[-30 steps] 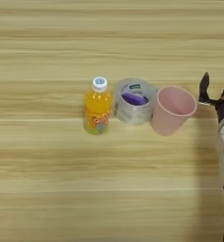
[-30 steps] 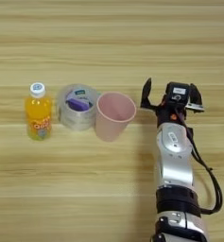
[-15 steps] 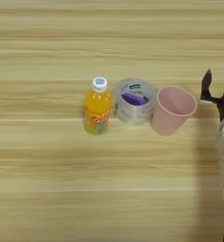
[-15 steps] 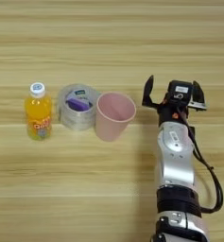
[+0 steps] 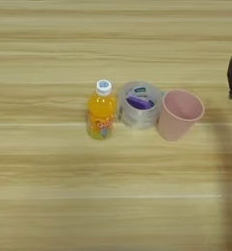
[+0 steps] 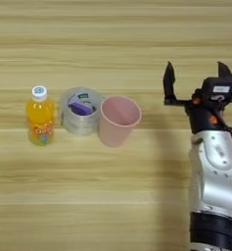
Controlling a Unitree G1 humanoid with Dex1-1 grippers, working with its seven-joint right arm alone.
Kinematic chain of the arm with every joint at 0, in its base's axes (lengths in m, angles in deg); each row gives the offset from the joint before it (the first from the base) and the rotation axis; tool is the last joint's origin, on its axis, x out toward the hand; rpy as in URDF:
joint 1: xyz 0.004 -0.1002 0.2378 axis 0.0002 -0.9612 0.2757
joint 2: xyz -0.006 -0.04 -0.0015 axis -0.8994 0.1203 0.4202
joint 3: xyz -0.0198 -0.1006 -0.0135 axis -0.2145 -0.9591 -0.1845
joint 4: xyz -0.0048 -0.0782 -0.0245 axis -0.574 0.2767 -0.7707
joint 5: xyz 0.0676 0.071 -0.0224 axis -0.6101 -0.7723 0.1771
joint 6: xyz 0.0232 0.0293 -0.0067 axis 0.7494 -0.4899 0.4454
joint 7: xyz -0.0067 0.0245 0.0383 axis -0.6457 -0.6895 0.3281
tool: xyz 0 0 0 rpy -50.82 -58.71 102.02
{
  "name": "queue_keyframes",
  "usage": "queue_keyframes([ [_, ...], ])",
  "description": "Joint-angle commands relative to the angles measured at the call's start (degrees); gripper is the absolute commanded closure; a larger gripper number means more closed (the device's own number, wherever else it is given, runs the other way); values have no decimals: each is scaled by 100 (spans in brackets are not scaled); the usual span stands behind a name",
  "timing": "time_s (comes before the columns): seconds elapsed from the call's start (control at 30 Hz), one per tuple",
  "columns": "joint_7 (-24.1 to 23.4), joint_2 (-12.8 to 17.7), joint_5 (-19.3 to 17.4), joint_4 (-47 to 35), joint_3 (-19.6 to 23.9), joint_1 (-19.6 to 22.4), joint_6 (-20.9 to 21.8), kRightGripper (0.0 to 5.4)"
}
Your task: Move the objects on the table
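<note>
- On the bench [image 6: 112,196], mid-height, three things stand in a row: bottle, tape, cup.
- Bottle [image 6: 39,116] at the left end: orange juice, white cap, upright.
- Tape [image 6: 80,111] just right of the bottle, lying flat, hole up; purple-white label shows inside the core. Small gap to the bottle.
- Cup [image 6: 118,120] at the right end: pink, upright, mouth up, nothing seen inside. Its left side touches or overlaps the tape; cannot tell which.
- Gripper [image 6: 196,81] right of the cup, apart from it, above the bare bench; both black fingers point away from the robot, spread wide, nothing between them.
- Silver forearm [image 6: 214,181] comes up from the bottom right edge.
- Left eye view shows only one finger tip at its right edge.
- No tube seen in either view.
</note>
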Motion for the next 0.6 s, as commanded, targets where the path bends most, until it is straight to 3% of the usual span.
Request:
queue_keyframes([
  [0.03,1097,355,-869,-332,122,8,11,4],
  [0.27,2668,433,-1442,-375,-113,-509,-250,4],
  [0.4,2954,442,-1366,-639,-156,-702,-187,4],
  [0.6,2994,299,-1309,-1806,-405,-1030,-186,4],
])
